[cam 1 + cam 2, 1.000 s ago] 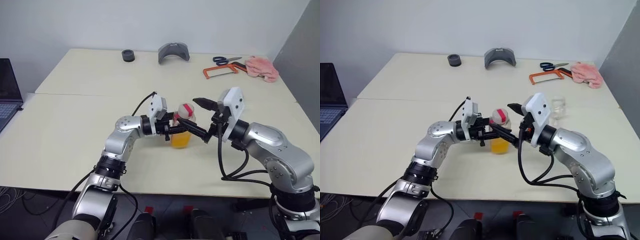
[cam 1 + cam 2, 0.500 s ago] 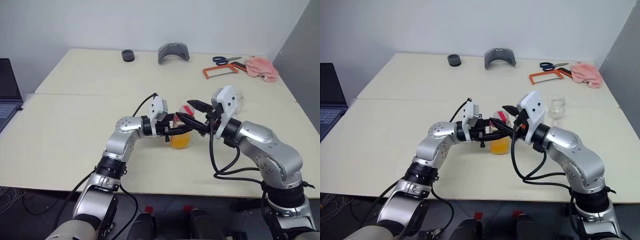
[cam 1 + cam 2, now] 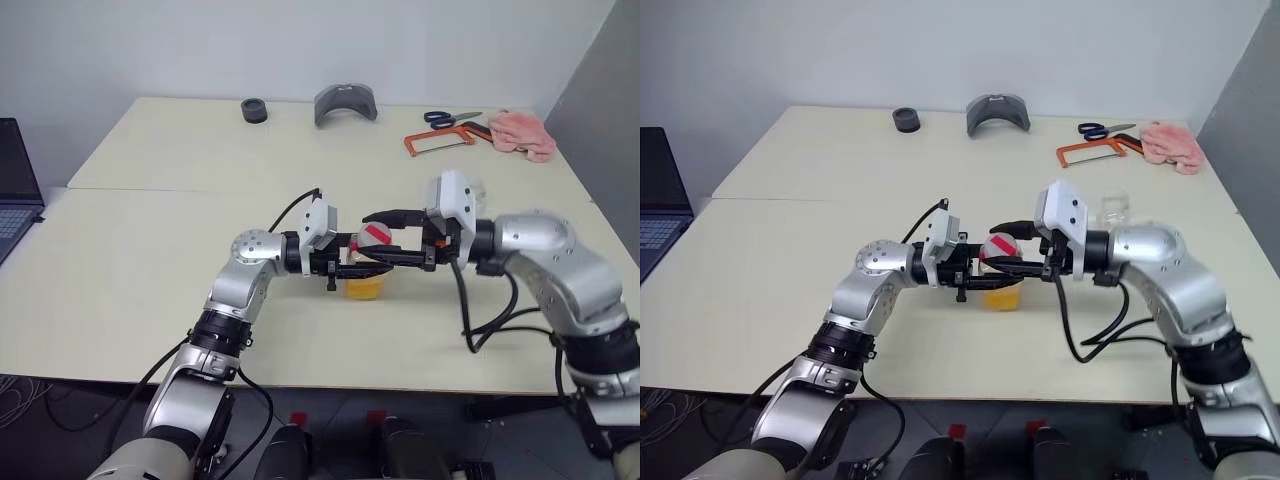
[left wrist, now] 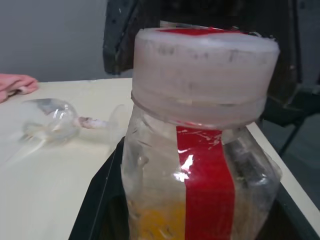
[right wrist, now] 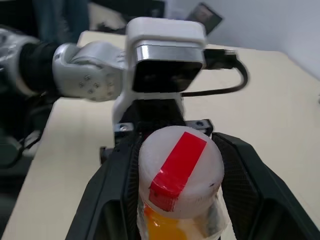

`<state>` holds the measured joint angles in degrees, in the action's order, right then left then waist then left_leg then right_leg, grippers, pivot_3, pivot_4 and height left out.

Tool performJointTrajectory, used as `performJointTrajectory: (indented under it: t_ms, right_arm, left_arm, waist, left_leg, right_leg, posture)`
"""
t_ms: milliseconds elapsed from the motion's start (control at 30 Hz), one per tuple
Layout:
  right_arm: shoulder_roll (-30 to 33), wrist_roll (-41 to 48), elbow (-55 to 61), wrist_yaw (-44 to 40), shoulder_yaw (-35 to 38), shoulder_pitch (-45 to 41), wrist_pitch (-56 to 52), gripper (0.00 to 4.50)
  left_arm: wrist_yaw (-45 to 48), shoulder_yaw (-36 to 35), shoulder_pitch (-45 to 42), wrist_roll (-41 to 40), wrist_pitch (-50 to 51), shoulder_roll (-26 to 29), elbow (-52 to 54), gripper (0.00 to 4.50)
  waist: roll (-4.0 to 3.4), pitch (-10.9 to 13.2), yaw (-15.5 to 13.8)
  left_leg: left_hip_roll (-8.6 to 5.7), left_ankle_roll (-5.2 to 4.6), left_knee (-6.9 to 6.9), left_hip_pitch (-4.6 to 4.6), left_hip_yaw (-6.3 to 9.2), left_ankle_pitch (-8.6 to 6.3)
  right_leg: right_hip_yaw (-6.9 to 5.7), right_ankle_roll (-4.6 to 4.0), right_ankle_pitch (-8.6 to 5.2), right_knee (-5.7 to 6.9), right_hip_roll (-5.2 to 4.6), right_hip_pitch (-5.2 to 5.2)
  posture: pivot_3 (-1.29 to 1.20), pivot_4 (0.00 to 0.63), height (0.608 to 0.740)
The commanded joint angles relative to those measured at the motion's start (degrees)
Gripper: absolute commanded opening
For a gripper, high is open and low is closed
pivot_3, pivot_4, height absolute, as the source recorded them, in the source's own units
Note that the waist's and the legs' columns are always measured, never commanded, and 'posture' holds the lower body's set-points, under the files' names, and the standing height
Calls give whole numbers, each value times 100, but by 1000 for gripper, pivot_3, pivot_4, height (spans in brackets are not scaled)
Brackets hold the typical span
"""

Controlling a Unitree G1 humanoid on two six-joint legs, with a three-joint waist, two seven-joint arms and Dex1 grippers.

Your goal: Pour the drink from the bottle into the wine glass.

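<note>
The bottle (image 3: 364,272) is held upright above the table (image 3: 150,270) with orange drink (image 3: 363,287) in its lower part. A red strip runs over its pale cap (image 5: 180,162) and down its side (image 4: 206,190). My left gripper (image 3: 374,268) reaches in level from the left and is shut on the bottle's body. My right gripper (image 3: 368,238) comes in from the right, its fingers (image 5: 112,190) closed on either side of the cap. The wine glass (image 3: 1114,209) lies on its side behind my right wrist, apart from both grippers.
At the table's far edge lie a black ring (image 3: 256,110), a grey curved piece (image 3: 346,103), scissors (image 3: 450,118), an orange hacksaw (image 3: 440,143) and a pink cloth (image 3: 523,135). A laptop (image 3: 14,190) sits off to the left.
My right gripper has swung in from the right, turned level and closed its fingers around the cap. The left gripper and the bottle have stayed in place.
</note>
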<state>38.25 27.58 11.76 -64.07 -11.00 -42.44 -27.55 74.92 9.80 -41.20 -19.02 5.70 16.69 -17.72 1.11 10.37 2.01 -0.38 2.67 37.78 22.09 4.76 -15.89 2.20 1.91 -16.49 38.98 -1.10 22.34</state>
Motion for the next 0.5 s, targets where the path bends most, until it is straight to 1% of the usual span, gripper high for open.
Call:
performJointTrajectory:
  t_ms: [33,100,133,200,233,333,367,433,500]
  right_arm:
    - [187,74,64,-637,-35,-240,69,1891]
    - [322,24,164,-635,34,-65,54,1891]
    - [263,9,184,-410,173,35,98,1891]
    - [181,58,279,-16,470,225,71,2621]
    - [161,98,368,164,617,327,19,2890]
    - [82,278,771,753,1056,616,-256,3979]
    - [96,451,975,914,1212,739,-483,4007]
    - [-64,1025,1557,1560,1627,1076,-1143,4007]
    - [-302,1210,2139,2229,1774,1448,-1474,4007]
  left_arm:
    - [-59,-58,-126,-55,52,-55,-88,1768]
    - [-138,-97,-82,-82,80,-112,-44,1768]
    - [-163,-103,-52,-91,90,-127,-16,1768]
    - [-197,-95,7,-104,97,-137,33,1767]
    - [-212,-93,34,-110,102,-141,54,1765]
    - [-274,-103,75,-132,125,-160,87,1740]
    - [-290,-112,75,-126,120,-170,75,1740]
    - [-354,-153,39,-108,83,-205,-14,1740]
    - [-433,-204,-16,-117,63,-251,-105,1740]
  waist:
    - [0,0,-14]
    - [2,2,-23]
    - [3,2,-26]
    - [3,2,-30]
    - [3,2,-31]
    - [3,2,-34]
    - [3,2,-34]
    - [2,2,-37]
    - [2,2,-40]
  left_leg:
    - [0,0,0,1,1,0]
    - [5,0,1,5,7,0]
    - [5,0,1,9,8,0]
    - [6,0,7,17,20,0]
    - [5,0,9,21,25,0]
    - [5,1,16,44,35,1]
    - [5,2,17,57,38,1]
    - [5,4,19,69,43,3]
    - [7,13,17,80,54,7]
  right_leg:
    - [-1,0,0,0,-1,0]
    - [0,-1,0,0,-10,0]
    - [-1,-1,0,-1,-17,1]
    - [0,0,0,-2,-23,3]
    - [0,0,0,-1,-27,4]
    - [2,1,1,6,-29,30]
    - [0,2,2,9,-28,42]
    - [-3,1,2,11,-27,55]
    - [-5,0,2,10,-27,61]
  posture:
    - [0,150,740]
    - [0,150,740]
    - [0,150,740]
    - [0,150,740]
    - [0,150,740]
    - [0,150,740]
    - [0,150,740]
    - [0,150,740]
    - [0,150,740]
